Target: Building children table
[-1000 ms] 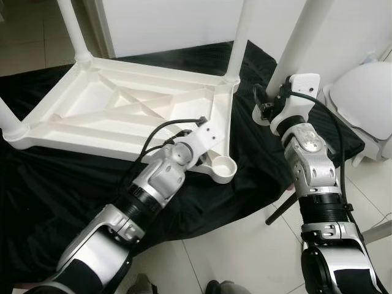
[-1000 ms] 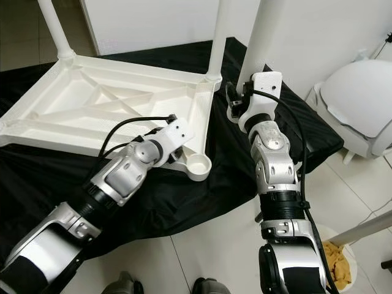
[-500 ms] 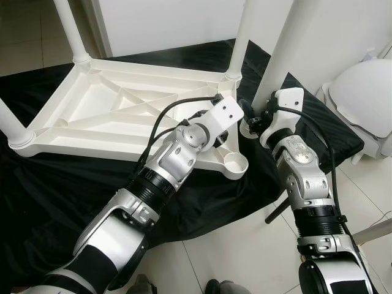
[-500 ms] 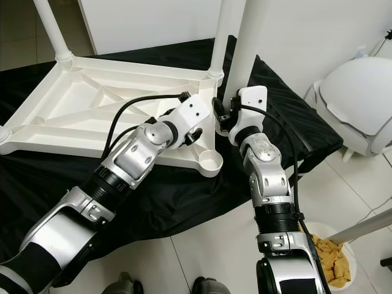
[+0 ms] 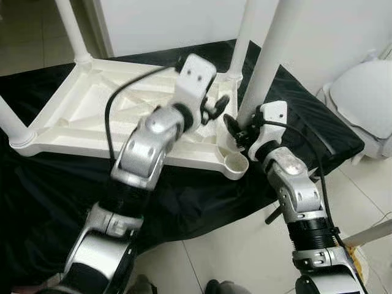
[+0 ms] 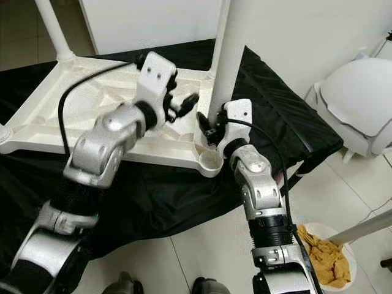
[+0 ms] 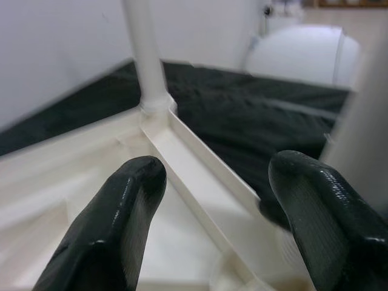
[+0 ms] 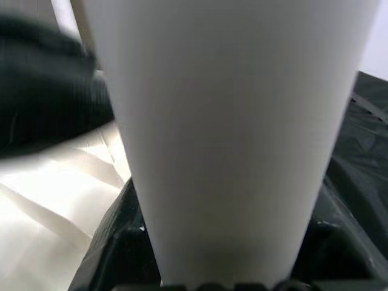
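The loose leg stands nearly upright in the right claw, which is clamped round its lower end, just above and beside the empty corner socket of the upturned table. The table lies on a black cloth over a raised worktop, with other legs already seated at its far corners.

The risk here is a missed socket: the leg's foot sits a little inboard of the cup, so pushing down now would likely land it on the rim and skid the light table across the cloth. Held so low, the long leg could also tip in the grip.

The left claw hovers over the frame by that corner, fingers spread and holding nothing (too high to brace the table if it slides).

A second ago the leg stood off to the right, over the cloth; it has since come in to the corner. The left claw, then low beside the socket, has risen above the frame.
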Robot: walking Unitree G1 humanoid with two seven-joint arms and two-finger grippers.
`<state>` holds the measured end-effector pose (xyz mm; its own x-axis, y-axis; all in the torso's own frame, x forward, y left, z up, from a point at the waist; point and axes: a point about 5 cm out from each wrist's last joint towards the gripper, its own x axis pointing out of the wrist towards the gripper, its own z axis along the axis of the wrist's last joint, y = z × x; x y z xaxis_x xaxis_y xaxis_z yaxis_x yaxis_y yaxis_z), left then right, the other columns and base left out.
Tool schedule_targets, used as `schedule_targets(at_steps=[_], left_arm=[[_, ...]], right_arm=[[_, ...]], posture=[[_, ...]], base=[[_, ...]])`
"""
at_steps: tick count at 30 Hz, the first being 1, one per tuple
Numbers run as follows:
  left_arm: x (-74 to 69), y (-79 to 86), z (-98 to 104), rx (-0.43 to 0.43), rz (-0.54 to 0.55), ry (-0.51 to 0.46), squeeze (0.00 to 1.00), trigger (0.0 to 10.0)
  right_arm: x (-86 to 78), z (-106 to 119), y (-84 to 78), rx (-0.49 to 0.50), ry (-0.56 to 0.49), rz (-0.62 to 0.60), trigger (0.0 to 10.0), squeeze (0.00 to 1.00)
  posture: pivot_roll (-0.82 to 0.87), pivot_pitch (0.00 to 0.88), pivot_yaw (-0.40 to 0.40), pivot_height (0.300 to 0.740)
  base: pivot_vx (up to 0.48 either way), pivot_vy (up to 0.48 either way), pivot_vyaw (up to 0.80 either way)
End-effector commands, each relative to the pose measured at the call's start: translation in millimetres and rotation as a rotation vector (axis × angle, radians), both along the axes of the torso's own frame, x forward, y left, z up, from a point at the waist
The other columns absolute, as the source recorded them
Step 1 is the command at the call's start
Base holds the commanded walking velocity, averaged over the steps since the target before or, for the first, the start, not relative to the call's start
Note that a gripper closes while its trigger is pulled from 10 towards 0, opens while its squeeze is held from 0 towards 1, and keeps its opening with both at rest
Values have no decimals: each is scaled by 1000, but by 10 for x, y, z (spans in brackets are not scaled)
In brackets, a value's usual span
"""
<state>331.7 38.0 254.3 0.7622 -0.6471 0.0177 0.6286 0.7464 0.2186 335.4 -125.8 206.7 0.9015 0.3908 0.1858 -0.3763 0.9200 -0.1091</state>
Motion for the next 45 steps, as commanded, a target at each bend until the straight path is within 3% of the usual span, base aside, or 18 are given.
schedule_targets(at_steps=[1,5,8,11,14,17,18,22,30,36,45], left_arm=[[-58,-63,-15,23,-71,-7,0,10000],[-109,-60,-154,-11,-55,35,0,10000],[-157,42,-262,-78,-23,69,0,10000],[-187,110,-313,-82,-13,77,0,10000],[-325,258,-365,-66,-44,62,0,10000],[-374,282,-381,-69,-64,63,0,10000],[-439,331,-486,-68,-96,109,0,10000],[-544,383,-569,-25,-123,87,0,10000],[-671,374,-593,-40,-204,112,0,10000],[-788,305,-600,-33,-302,143,0,10000],[-808,326,-545,-41,-301,149,0,10000]], right_arm=[[-23,11,32,-8,-14,19,10000,0],[-32,7,58,-12,-20,30,10000,0],[-51,-2,68,-14,-21,37,10000,0],[-62,-11,65,-17,-21,38,10000,0],[-83,-54,55,-36,-7,33,10000,0],[-88,-64,54,-37,-4,32,10000,0],[-97,-79,55,-29,1,32,10000,0],[-114,-75,53,-18,-4,32,10000,0],[-139,-78,45,-17,-5,33,10000,0],[-180,-209,51,-35,31,48,10000,0],[-213,-386,72,-45,80,49,10000,0]], posture=[[-45,74,-28,740],[-47,64,-33,740],[-50,63,-34,740],[-50,62,-35,740],[-48,65,-38,740],[-46,64,-39,740],[-47,63,-39,740],[-55,56,-36,740],[-61,50,-33,740],[-61,46,-39,740],[-49,54,-36,740]], base=[[0,0,0],[0,0,0],[0,0,0],[0,0,0],[0,0,0],[0,0,0],[0,0,0],[0,0,0],[0,0,0],[0,0,0],[0,0,0]])
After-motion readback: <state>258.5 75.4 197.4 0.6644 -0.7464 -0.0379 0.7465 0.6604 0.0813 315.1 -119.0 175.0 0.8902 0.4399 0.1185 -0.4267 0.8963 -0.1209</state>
